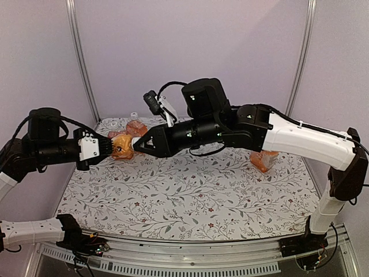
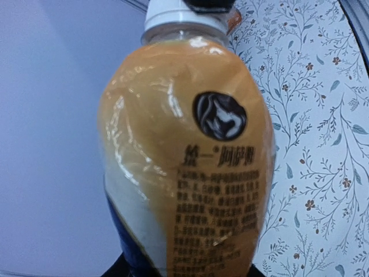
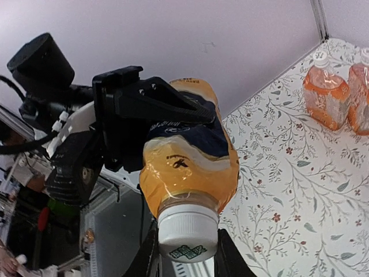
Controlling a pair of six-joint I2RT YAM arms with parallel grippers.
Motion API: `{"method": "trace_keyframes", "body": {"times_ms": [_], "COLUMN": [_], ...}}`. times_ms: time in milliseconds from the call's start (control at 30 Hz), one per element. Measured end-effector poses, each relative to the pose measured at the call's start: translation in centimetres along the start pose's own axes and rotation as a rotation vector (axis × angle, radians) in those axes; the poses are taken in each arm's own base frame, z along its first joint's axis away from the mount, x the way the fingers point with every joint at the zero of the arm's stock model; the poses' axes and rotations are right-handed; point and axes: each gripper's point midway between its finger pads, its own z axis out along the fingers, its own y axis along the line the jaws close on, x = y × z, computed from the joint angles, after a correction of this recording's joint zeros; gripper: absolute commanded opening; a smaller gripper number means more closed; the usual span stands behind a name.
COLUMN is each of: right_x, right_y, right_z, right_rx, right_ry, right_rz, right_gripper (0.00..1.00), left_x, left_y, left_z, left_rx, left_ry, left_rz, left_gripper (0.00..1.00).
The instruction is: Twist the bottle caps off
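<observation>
Your left gripper (image 1: 110, 146) pinches the orange drink bottle (image 2: 184, 161) in the air, far left. Your right gripper (image 1: 137, 145) squeezes its white cap (image 3: 187, 228). If the bottle slips, it may turn with the cap.

The bottle (image 2: 184, 161) loses its base, and its cap (image 2: 173, 16) its top, to frame edges.

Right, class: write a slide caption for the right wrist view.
Left gripper holds an orange bottle while the right gripper grips its white cap; two bottles stand behind.
</observation>
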Motion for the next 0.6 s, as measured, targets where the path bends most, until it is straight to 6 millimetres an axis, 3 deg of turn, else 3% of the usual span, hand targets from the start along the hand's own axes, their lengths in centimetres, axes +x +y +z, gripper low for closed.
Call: {"method": "trace_keyframes", "body": {"times_ms": [267, 600], "right_x": [5.1, 7.4], "right_y": [4.3, 7.0], "right_z": [-0.9, -1.6], "right_rx": [0.186, 0.397], "right_ry": [0.062, 0.143], "right_rz": [-0.837, -1.6], "right_gripper": [0.0, 0.0], "left_x": [-1.9, -3.3], "left_y": [-4.4, -6.3], "left_z": [-1.9, -2.8], "left_rx": [0.194, 0.297], "left_ry": [-0.134, -0.226], "left_rz": [0.035, 0.071], "left_gripper": [0.35, 0.35]}}
